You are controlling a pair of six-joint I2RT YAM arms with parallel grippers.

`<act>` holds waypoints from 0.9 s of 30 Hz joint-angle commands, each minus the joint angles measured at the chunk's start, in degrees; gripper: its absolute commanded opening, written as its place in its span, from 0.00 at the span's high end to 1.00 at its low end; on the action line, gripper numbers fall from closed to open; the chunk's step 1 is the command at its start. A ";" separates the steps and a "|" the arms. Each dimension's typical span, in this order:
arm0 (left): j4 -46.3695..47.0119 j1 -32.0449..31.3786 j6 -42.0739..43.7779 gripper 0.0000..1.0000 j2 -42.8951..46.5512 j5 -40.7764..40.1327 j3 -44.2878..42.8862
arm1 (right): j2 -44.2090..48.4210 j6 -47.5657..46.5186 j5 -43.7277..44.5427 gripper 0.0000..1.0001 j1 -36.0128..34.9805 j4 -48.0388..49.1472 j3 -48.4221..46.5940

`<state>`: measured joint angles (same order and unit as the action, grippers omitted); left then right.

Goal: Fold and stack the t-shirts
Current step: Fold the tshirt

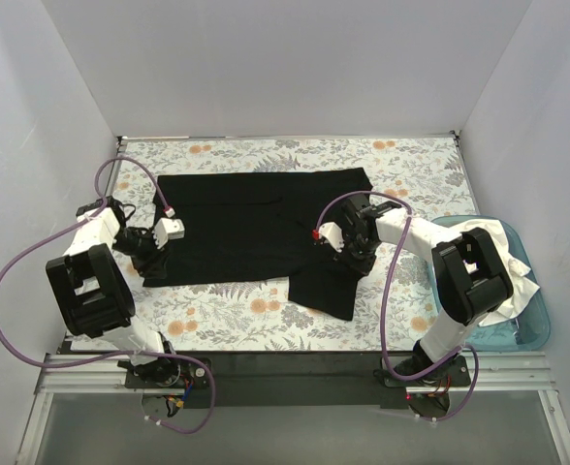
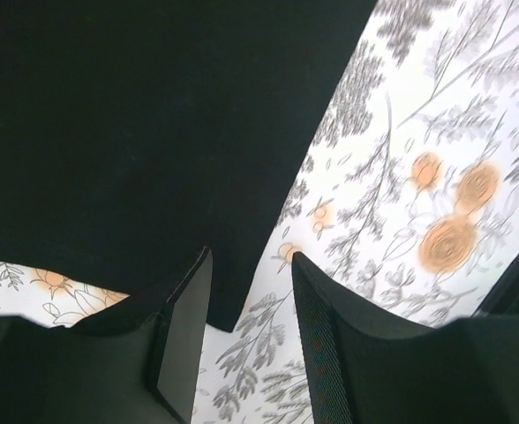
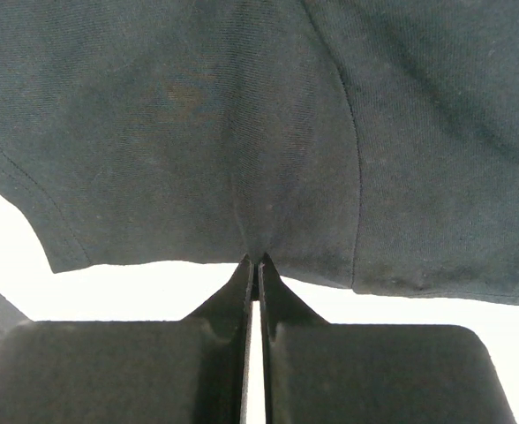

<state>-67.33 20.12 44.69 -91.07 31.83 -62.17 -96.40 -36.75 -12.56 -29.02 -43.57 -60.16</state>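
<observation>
A black t-shirt (image 1: 256,228) lies spread on the floral sheet, one sleeve hanging toward the near right. My left gripper (image 1: 152,254) is open at the shirt's near left corner; in the left wrist view (image 2: 249,265) the corner of the black cloth (image 2: 154,132) lies between its fingers. My right gripper (image 1: 355,254) is shut on the black shirt's hem near the right sleeve; the right wrist view (image 3: 256,261) shows its jaws pinching the cloth edge (image 3: 242,132). White t-shirts (image 1: 503,262) lie bunched in the tub at the right.
The grey-and-orange floral sheet (image 1: 411,174) covers the table. A teal plastic tub (image 1: 532,329) stands at the right edge beside the right arm. White walls close in the left, back and right sides.
</observation>
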 commanded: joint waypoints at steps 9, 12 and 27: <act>3.43 2.64 15.16 0.59 -0.78 -12.23 5.22 | 0.69 0.81 -1.51 0.99 -0.43 -4.06 -3.30; 4.13 2.64 14.90 0.59 -1.39 -12.32 5.22 | 0.16 0.63 -1.50 0.99 -0.43 -4.41 -3.47; 15.54 2.64 14.98 0.64 -1.40 -15.74 16.45 | -0.37 0.72 -1.95 0.99 -0.34 -4.86 -3.47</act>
<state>-57.34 22.44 57.84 -91.70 19.73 -52.03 -96.95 -36.21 -13.50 -29.02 -46.44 -61.84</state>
